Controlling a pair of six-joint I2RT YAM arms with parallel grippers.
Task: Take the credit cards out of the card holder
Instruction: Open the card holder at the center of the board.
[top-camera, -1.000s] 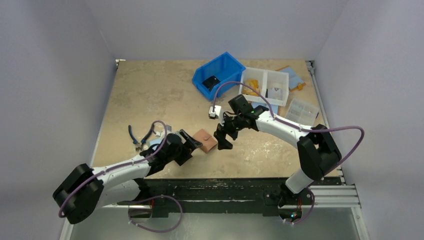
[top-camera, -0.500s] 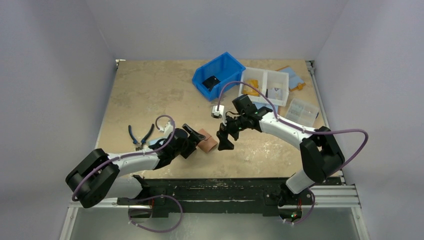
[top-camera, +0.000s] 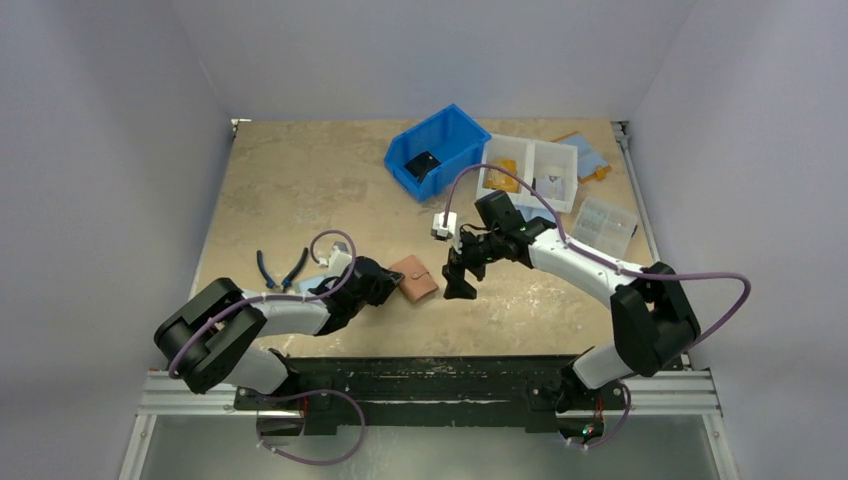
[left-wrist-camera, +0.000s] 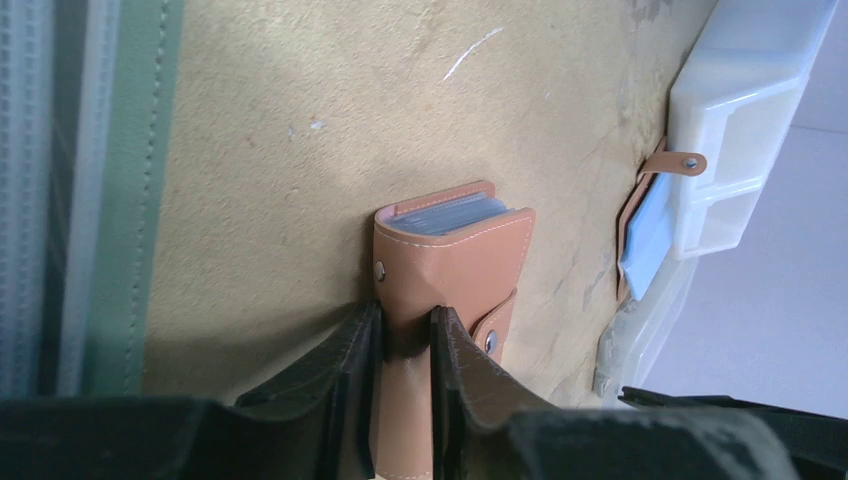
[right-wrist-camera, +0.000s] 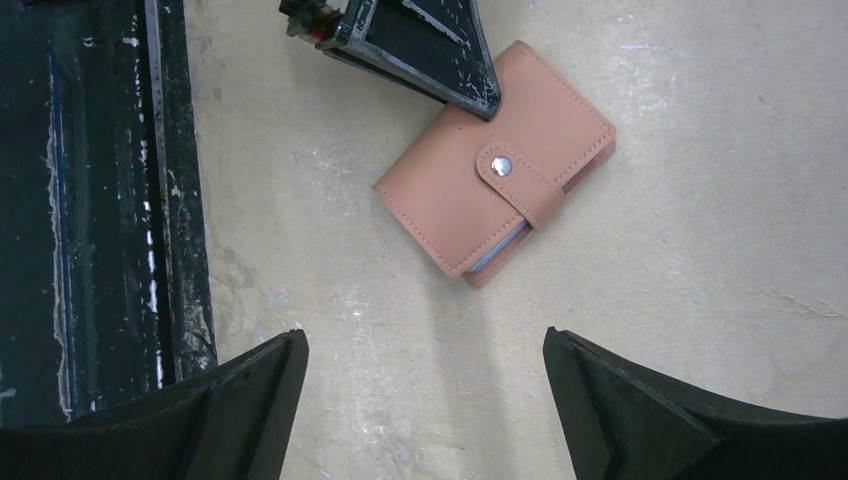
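The card holder (top-camera: 413, 279) is caught in your left pincer (left-wrist-camera: 403, 325): in the left wrist view the two dark fingers (left-wrist-camera: 352, 345) are clenched on opposite faces of the salmon-brown leather at the end nearest that arm. The holder is folded shut and rests on the worktop (top-camera: 300, 180) near its front edge, between your two arms. Its snap tab (right-wrist-camera: 515, 178) is fastened over the top face. A stack of pale sleeve edges (left-wrist-camera: 450, 212) shows in its open side, facing away from the left pincer. Your right pincer (right-wrist-camera: 425, 345) is released, its fingers spread wide, and it hangs over bare worktop just beside the holder without touching it. From that wrist you look straight down on the holder, with one scuffed left finger over its corner. Further out, blue-handled pliers (top-camera: 280, 270) lie behind your left forearm. Toward the back right sit a blue bin (top-camera: 440, 150), a white divided tray (top-camera: 530, 170), a clear box (top-camera: 603, 222) and a brown-edged, blue-lined folder (top-camera: 585, 150), all well apart from the holder.
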